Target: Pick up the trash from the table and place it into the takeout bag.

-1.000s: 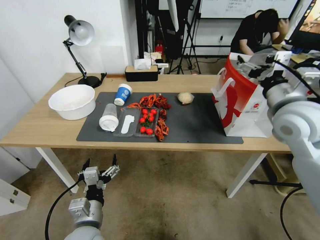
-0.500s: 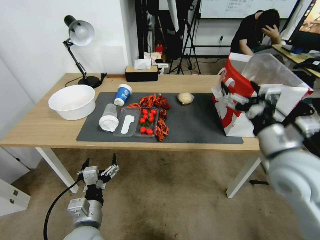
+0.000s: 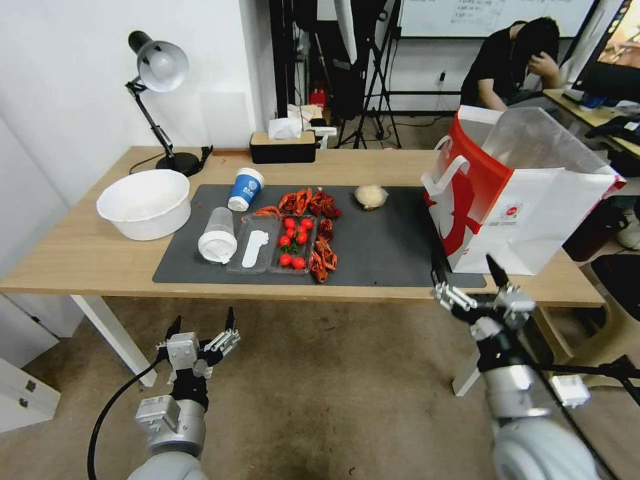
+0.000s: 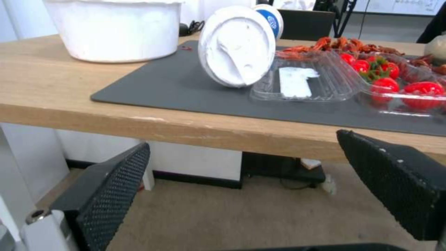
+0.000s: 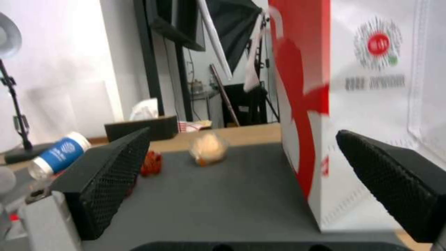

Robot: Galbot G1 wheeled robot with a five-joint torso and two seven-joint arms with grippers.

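On the table (image 3: 87, 257), the dark mat holds the trash: a blue-and-white paper cup (image 3: 245, 189) lying on its side, a clear plastic cup (image 3: 218, 235) lying on its side with a white lid, and a pale crumpled wad (image 3: 371, 196). The white and red takeout bag (image 3: 513, 193) stands open at the table's right end. My right gripper (image 3: 465, 270) is open and holds nothing, just before the table's front edge, below the bag's near left corner. My left gripper (image 3: 202, 320) is open and holds nothing, low in front of the table, on the near side of the clear cup (image 4: 237, 45). The right wrist view looks across the mat at the wad (image 5: 209, 146) and the bag (image 5: 371, 87).
A white bowl (image 3: 147, 203) sits left of the mat. A clear tray (image 3: 257, 243) with tomatoes (image 3: 295, 240) and red crayfish shells (image 3: 320, 227) lie mid-mat. A desk lamp (image 3: 160, 67) and a tissue box (image 3: 283, 143) stand at the back. Bare mat lies between the shells and the bag.
My right arm has come down from over the takeout bag, past its front, to the table's front edge, its gripper open and holding nothing. The left arm has not moved.
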